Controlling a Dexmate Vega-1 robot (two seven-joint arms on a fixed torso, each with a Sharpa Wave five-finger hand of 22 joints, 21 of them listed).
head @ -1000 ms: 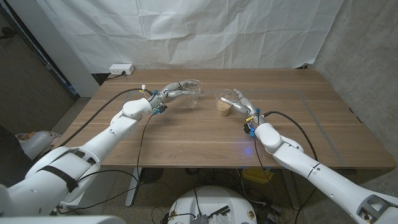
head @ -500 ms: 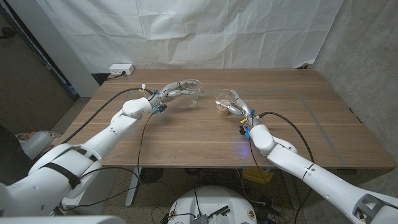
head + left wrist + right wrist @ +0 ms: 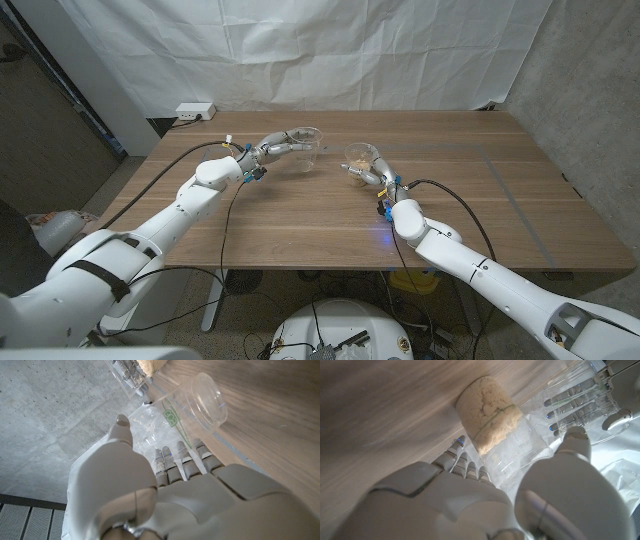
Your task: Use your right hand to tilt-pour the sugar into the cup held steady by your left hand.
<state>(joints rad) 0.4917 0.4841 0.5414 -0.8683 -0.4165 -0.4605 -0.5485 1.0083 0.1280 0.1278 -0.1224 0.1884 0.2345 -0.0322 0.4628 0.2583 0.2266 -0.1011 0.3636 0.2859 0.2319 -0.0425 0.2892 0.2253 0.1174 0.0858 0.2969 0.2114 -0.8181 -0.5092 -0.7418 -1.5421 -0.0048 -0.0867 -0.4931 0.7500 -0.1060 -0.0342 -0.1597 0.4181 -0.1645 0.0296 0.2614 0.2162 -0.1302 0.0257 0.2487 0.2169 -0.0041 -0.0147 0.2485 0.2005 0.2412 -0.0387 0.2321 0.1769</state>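
Our right robot hand [image 3: 366, 171] is open around the clear plastic cup of pale brown sugar [image 3: 359, 158], upright. The empty clear plastic cup [image 3: 307, 147], our left robot hand [image 3: 280, 147] open around it, stands near, leftward across the wooden surface [image 3: 300, 215].

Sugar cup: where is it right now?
Head view: the sugar cup sits mid-table toward the far side, with the right hand open around it, to the right of the empty cup the open left hand is around.
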